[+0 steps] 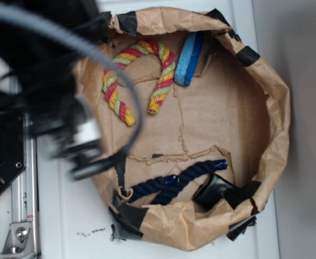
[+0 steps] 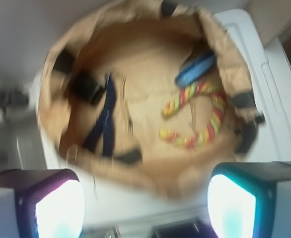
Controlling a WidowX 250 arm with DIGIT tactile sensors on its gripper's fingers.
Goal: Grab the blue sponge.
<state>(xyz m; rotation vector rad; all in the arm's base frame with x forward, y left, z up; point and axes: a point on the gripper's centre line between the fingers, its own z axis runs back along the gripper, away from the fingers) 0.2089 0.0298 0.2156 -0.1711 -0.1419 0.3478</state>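
The blue sponge (image 1: 189, 59) is a bright-blue thick slab leaning against the far wall of the brown paper bag (image 1: 276, 108). It also shows in the wrist view (image 2: 195, 69), at the bag's upper right. My gripper (image 1: 85, 156) is a blurred dark shape over the bag's left rim, well apart from the sponge. In the wrist view the gripper (image 2: 145, 208) is open and empty, its two lit pads (image 2: 60, 208) far apart over the bag's near rim.
A red, yellow and green rope (image 1: 142, 81) curves beside the sponge on its left. A dark navy twisted rope (image 1: 174, 183) and a black object (image 1: 214, 191) lie at the bag's near side. Black tape patches (image 1: 126, 221) hold the rim. A grey cable (image 1: 93, 54) crosses over the bag.
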